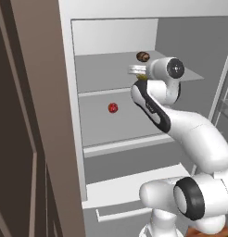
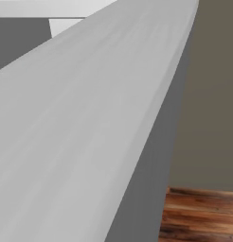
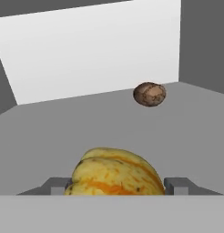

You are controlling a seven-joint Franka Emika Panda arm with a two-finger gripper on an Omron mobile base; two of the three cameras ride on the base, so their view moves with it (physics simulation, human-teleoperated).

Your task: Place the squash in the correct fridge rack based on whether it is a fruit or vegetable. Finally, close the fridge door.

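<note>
Squash (image 3: 114,172): sitting between my end effector (image 3: 116,184) fingers, clamped.
Fridge rack (image 1: 102,76): lying just beneath; I am holding over it.
Brown ball (image 3: 150,94): lying ahead, slightly right.

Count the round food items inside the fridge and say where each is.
3. The squash sits between the gripper fingers over the upper fridge rack; a dark brown ball lies farther back there; a red ball lies on the lower shelf. The arm may hide others.
</note>
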